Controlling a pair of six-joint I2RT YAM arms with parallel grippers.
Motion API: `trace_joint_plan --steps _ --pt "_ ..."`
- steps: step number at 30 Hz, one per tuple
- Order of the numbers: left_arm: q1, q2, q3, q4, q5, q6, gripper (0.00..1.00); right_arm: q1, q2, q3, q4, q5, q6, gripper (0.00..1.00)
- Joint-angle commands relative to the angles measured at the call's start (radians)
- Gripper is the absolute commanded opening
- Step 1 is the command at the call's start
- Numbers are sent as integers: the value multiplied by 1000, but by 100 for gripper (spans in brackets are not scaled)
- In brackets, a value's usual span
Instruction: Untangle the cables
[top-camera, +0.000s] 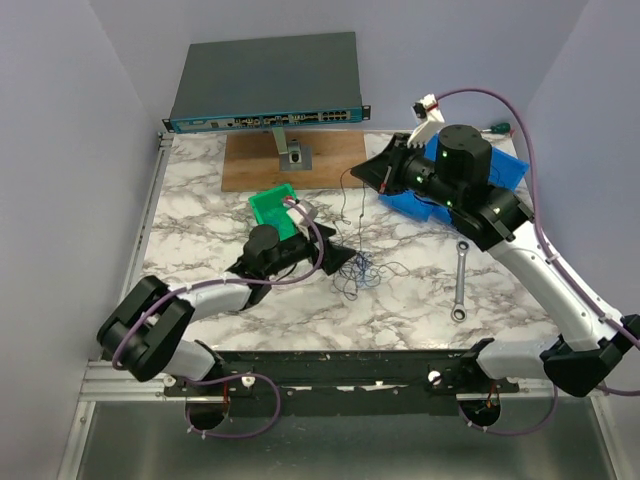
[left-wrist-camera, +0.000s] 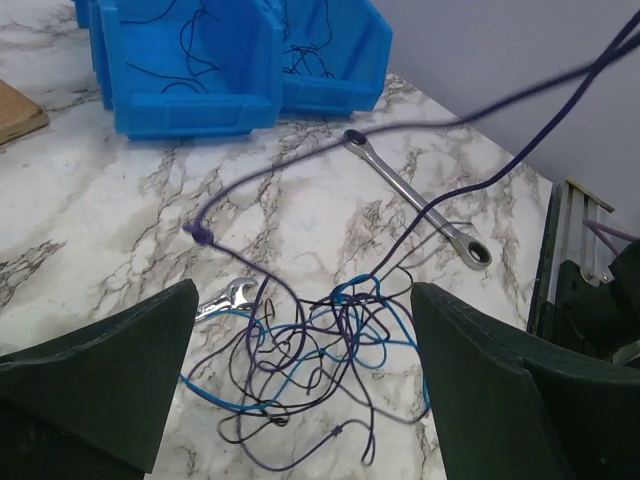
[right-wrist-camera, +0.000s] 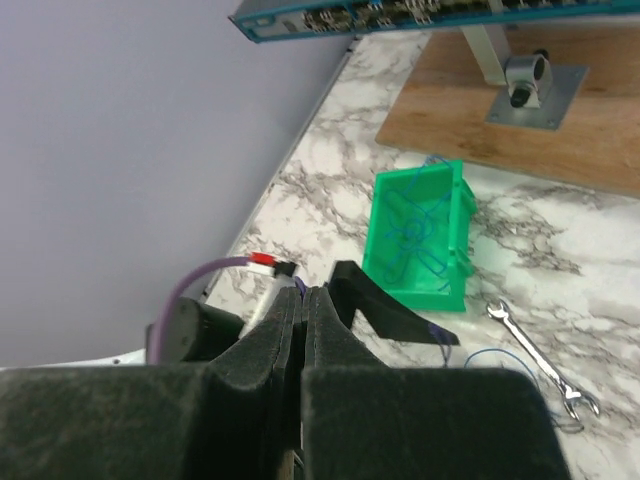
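The cables lie as a small tangle of thin blue and dark purple-black wires on the marble table. In the left wrist view the cables lie on the marble just ahead of and between my wide-apart fingers. My left gripper is open and holds nothing. One dark strand rises taut out of the tangle to my right gripper. That gripper is shut, raised above the table, with a bit of purple strand showing at its tips.
A long silver wrench lies right of the tangle, a small wrench beside it. Blue bins holding dark wires stand back right. A green bin holds blue wires. A network switch and wooden board stand behind.
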Motion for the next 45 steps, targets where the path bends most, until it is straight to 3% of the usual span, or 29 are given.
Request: trace_joint_plan --steps 1,5,8,12,17,21,23,30,35,41,45 --pt "-14 86 66 28 77 -17 89 1 23 95 43 -47 11 1" --pt "-32 131 106 -21 105 -9 89 0 29 159 38 30 13 1" --pt "-49 168 157 -90 119 -2 83 1 45 233 33 46 18 1" --pt "-45 182 241 -332 23 14 52 1 72 382 -21 131 -8 1" --pt "-18 147 242 -485 -104 33 41 0 66 595 -72 419 -98 1" --pt "0 122 252 -598 -190 36 18 1 76 713 -73 589 -173 1" --pt "19 112 251 -648 -206 28 0 0 74 720 -64 648 -202 1" --pt "118 -31 147 -658 -281 -22 0 0 -28 504 7 858 -282 1" --pt "129 -175 33 -492 -204 -11 0 1 -125 238 41 926 -292 1" --pt "124 -258 -10 -393 -70 -6 0 0 -84 49 176 1009 -354 1" --pt "102 -312 -28 -371 -35 1 0 -2 -10 36 273 1051 -404 1"
